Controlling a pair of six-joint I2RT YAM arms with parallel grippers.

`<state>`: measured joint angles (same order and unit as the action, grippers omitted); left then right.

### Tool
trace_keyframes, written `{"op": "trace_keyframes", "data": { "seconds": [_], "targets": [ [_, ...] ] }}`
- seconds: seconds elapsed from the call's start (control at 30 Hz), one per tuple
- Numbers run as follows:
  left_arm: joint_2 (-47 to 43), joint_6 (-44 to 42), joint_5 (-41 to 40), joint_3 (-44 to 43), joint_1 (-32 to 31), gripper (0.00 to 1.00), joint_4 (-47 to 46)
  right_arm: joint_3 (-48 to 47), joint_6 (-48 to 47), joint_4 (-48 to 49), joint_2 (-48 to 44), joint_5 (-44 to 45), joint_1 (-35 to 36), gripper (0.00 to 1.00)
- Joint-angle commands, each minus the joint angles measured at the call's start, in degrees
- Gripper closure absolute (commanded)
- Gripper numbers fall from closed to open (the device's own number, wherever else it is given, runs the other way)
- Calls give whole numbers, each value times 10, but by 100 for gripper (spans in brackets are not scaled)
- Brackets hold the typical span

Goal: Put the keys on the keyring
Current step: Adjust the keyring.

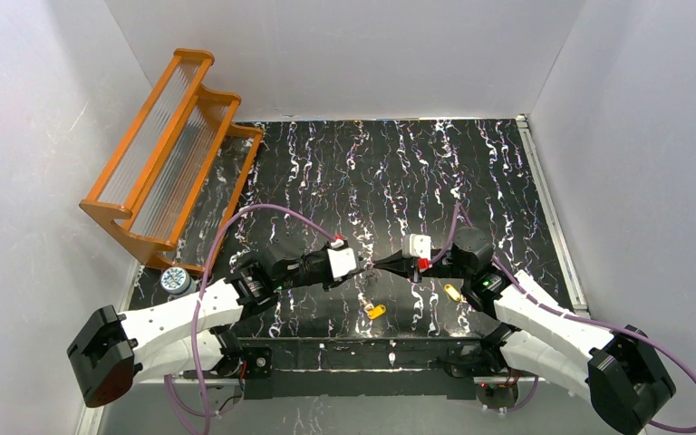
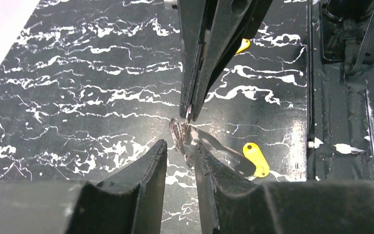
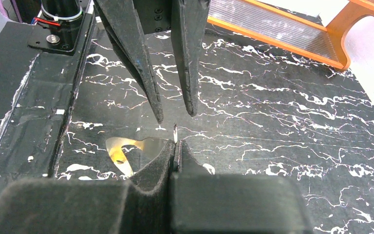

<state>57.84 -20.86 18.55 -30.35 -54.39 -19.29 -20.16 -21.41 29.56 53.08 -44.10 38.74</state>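
Right gripper (image 3: pixel 175 146) pinches the keyring (image 2: pixel 177 132) — left gripper (image 2: pixel 180 145) spread, tips flanking it. Both keys (image 1: pixel 376 311) lie on the table (image 1: pixel 326 163).

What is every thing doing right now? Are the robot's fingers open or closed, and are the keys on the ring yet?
left gripper: fingers open, tips near the keyring.
right gripper: fingers shut, pinching the keyring.
keyring: held by the right gripper, no key on it.
key by the left arm: lying loose on the mat.
key by the right arm: lying loose on the mat.
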Motion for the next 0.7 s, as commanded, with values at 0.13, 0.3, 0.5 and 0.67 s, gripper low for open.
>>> {"op": "trace_keyframes", "data": {
  "seconds": [0.13,0.3,0.5,0.67],
  "targets": [
    [13,-6,41,-7,1,77,-52,-16,-7,13,-8,-13,2,99],
    [27,-10,45,-9,0,87,-52,-16,-5,17,-10,-13,2,99],
    [37,-12,54,-17,0,89,-57,-16,0,18,-10,-15,2,99],
    [38,-8,52,-20,0,86,-63,-17,0,19,-7,-15,2,99]
  ]
}}
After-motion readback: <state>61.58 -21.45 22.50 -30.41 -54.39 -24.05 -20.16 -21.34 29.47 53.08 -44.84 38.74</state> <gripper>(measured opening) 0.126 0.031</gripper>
